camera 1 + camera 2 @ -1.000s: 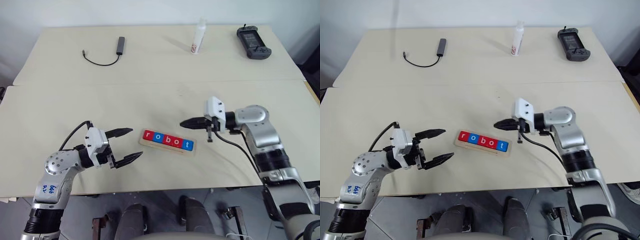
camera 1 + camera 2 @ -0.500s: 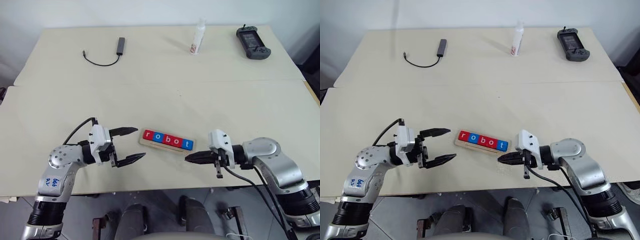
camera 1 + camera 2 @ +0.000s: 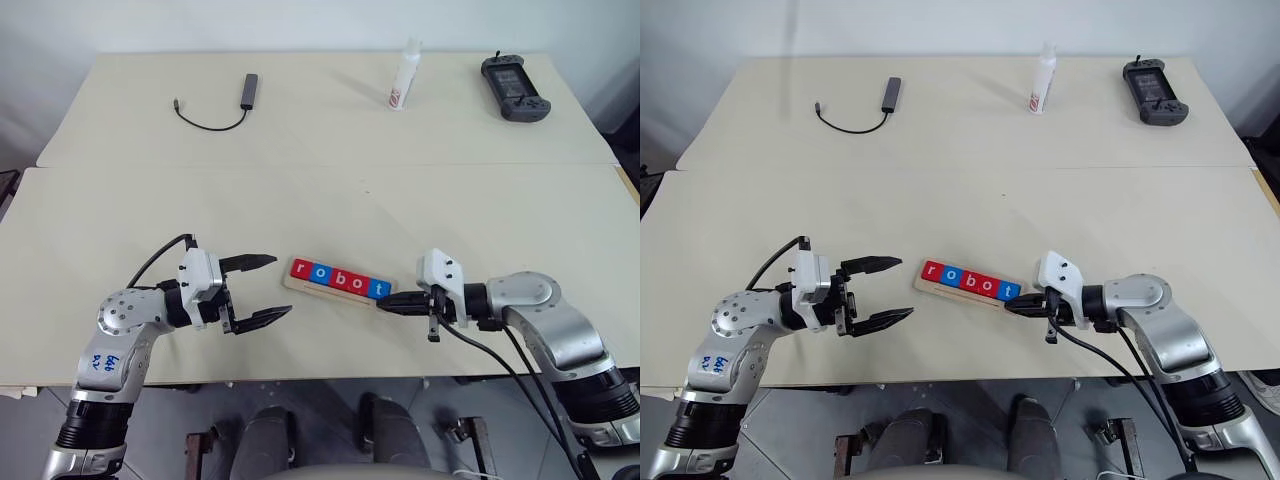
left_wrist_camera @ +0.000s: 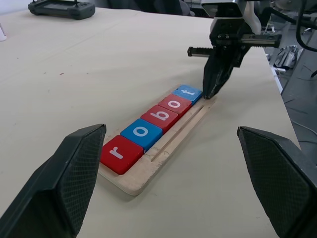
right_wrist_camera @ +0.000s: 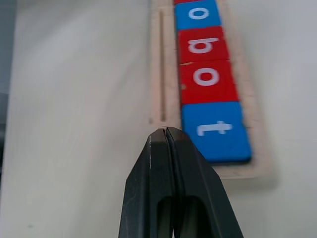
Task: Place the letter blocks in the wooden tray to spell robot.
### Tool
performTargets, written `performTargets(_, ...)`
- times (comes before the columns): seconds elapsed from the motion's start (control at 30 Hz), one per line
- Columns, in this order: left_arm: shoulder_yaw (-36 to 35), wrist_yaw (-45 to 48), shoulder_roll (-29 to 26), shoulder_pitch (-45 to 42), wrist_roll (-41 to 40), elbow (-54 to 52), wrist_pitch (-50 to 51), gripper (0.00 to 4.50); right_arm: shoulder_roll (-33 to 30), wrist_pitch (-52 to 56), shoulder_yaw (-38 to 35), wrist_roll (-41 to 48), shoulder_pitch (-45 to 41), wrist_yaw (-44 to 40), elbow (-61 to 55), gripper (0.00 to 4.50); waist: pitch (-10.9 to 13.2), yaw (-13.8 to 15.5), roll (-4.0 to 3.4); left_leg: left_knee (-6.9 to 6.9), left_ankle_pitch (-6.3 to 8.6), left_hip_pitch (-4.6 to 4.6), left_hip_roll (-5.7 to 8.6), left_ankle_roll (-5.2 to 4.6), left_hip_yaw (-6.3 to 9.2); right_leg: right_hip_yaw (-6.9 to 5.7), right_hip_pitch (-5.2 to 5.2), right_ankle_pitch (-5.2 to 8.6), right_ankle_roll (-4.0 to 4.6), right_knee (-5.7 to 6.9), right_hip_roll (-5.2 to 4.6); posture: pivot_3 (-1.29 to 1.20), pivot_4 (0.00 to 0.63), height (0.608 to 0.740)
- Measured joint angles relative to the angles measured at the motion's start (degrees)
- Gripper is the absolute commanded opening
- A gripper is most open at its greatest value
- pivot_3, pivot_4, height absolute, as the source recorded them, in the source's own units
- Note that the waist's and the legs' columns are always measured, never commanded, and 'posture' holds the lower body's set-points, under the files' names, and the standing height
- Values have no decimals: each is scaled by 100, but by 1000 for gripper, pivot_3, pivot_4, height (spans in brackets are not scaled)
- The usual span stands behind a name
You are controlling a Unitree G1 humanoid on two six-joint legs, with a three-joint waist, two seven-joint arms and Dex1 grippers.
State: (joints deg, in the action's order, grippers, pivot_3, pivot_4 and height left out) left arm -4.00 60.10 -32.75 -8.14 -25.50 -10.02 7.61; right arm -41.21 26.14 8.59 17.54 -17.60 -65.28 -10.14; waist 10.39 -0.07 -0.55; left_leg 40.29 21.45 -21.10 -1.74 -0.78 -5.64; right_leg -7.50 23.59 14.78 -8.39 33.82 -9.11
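Your right pincer (image 3: 384, 303) in the head views is pressed shut on nothing, its tip at the right end of the wooden tray (image 3: 335, 291), while your left pincer (image 3: 265, 288) stands wide open and empty, just beside the tray's other end on the bench (image 3: 320, 200). From your left wrist you see the letter blocks (image 4: 153, 118) lying in a row in the tray, reading r, o, b, o, t away from that pincer, with the right pincer's closed tip at the far end beside the blue t. From your right wrist the shut fingers (image 5: 171, 168) reach over the tray's near corner, the blue t block (image 5: 214, 129) closest.
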Motion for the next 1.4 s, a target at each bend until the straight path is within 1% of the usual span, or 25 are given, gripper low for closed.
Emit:
performTargets(0.4,0,-49,0,8,1,0,-1,4500,-10,-378,-3,-158,-161,-18,430,28,0,1,0,0,0,1,0,0,0,0,-1,0,0,1,0,0,150,740)
performTargets(0.53,-4,-15,-58,26,0,5,-6,4500,-255,-194,-190,231,98,-337,224,28,0,25,0,0,0,-4,0,0,4,-4,0,0,0,-3,0,0,150,740)
performTargets(0.6,-28,25,-167,60,0,13,-7,4500,-396,12,-401,482,185,-437,85,406,0,14,0,0,0,-2,0,-1,3,-3,-1,0,0,-2,0,0,150,740)
performTargets(0.67,-67,123,-275,112,-1,42,-23,4500,-498,78,-738,693,296,-439,-34,963,0,10,0,0,0,-2,0,-1,2,-2,0,0,0,-2,0,0,150,740)
performTargets(0.73,-222,256,-474,219,-4,195,-57,4500,-628,-32,-1195,792,487,-428,-77,1681,0,11,0,-1,0,-1,-1,0,2,-2,0,0,0,-2,0,0,150,740)
performTargets(0.83,-561,451,-735,311,-20,479,-156,4500,-663,-725,-1835,883,882,-646,4,2680,0,11,1,-3,1,-1,-1,-2,-1,-1,-1,0,0,-5,1,0,150,740)
performTargets(0.9,-731,574,-844,345,-50,666,-232,4500,-662,-958,-2058,1025,1020,-834,154,3442,0,16,1,-2,1,1,0,-2,-1,0,-3,0,0,-4,0,0,150,740)
performTargets(0.93,-781,624,-869,348,-60,753,-270,4500,-665,-1006,-2133,1082,1030,-903,248,3726,0,13,1,-2,1,1,0,-2,-2,1,-3,0,0,-4,0,0,150,740)
performTargets(1.0,-875,706,-877,344,-81,1016,-351,4500,-668,-1135,-2255,1106,950,-941,551,4472,0,1,1,-2,1,3,0,-2,-4,1,-2,0,0,-2,0,0,150,740)
performTargets(1.1,-930,777,-886,339,-77,1357,-500,4500,-669,-1287,-2349,1109,702,-941,906,4472,0,-6,1,-2,1,3,-1,-2,-5,1,0,0,0,0,1,0,150,740)
performTargets(1.23,-928,748,-832,190,-60,1397,-733,4500,-665,-1455,-2346,1134,535,-1002,1025,4472,0,8,1,-2,1,3,-1,-2,-4,1,-2,0,0,0,0,0,150,740)
performTargets(1.4,-860,406,-652,-59,155,1493,-1007,4500,-542,-1734,-2120,1015,450,-1031,1282,4472,0,2,1,0,1,3,0,-2,-5,1,-3,0,0,1,0,0,150,740)
